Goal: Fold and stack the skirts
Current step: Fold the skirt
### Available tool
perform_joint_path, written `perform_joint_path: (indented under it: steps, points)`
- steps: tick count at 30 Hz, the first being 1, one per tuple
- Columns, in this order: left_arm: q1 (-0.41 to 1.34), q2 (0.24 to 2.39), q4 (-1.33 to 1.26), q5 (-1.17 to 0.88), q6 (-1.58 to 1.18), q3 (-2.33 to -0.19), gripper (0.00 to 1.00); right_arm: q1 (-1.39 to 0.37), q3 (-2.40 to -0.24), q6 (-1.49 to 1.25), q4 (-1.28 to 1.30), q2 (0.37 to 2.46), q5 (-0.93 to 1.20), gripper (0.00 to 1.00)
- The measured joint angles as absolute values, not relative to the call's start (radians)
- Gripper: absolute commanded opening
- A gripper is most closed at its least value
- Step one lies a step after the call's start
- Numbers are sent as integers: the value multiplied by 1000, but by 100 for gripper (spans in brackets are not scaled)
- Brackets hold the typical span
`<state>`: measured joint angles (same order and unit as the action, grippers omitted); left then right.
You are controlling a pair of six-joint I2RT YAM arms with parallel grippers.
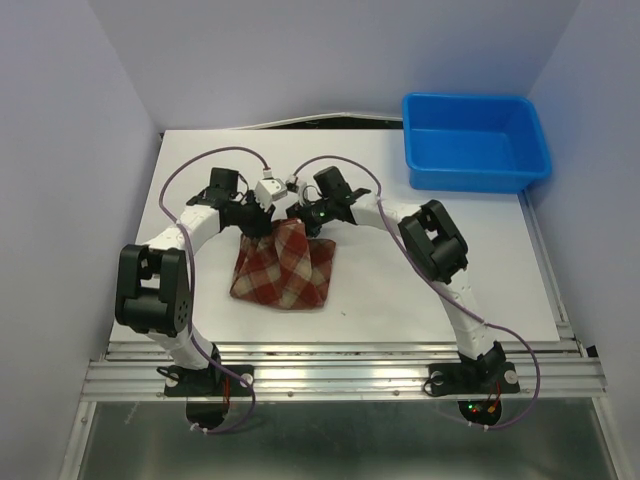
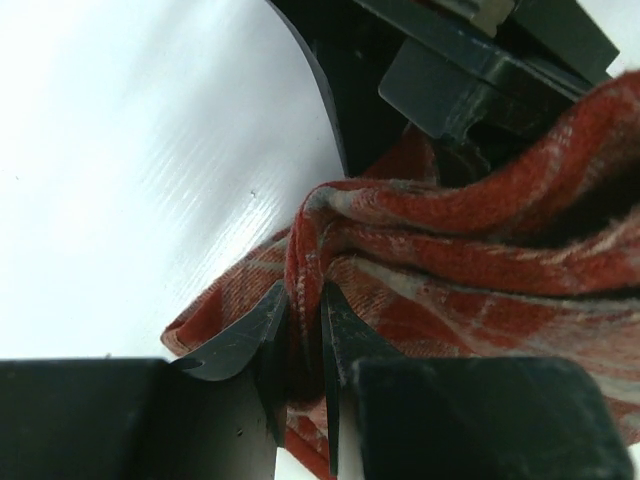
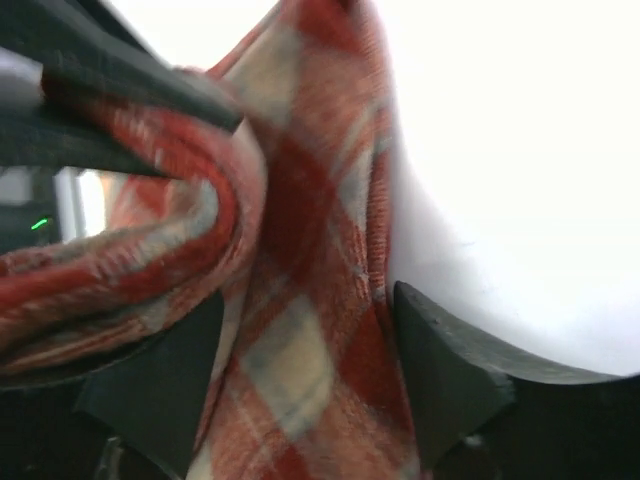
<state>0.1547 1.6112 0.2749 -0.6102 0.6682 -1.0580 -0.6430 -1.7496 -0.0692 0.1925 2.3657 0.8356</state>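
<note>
One red, dark-red and cream plaid cloth lies bunched on the white table, its far edge pulled up into a peak. My left gripper is at that peak from the left. In the left wrist view it is shut on a thin fold of the cloth. My right gripper meets the peak from the right. Its fingers stand wide apart in the right wrist view, with the cloth hanging between them.
A blue plastic bin stands at the table's back right corner, with nothing showing inside. Both arms arch inward over the table's middle, wrists nearly touching. Pale walls close in the left, back and right sides.
</note>
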Motion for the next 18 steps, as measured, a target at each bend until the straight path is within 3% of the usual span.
perform_joint_path:
  steps: [7,8,11,14,18]
  points:
    - [149,1621,264,-600,675,-1055,20,-627,-1821,-43,220,2363,597,85]
    - [149,1621,264,-600,674,-1055,22,-616,-1830,-41,226,2363,559,93]
    - [149,1621,263,-600,669,-1055,32,-582,-1853,-38,249,2362,493,95]
    - [149,1621,264,-600,657,-1057,48,-522,-1875,-37,303,2351,417,94]
    - [139,1621,279,-601,632,-1090,58,-449,-1877,-38,372,2330,379,89]
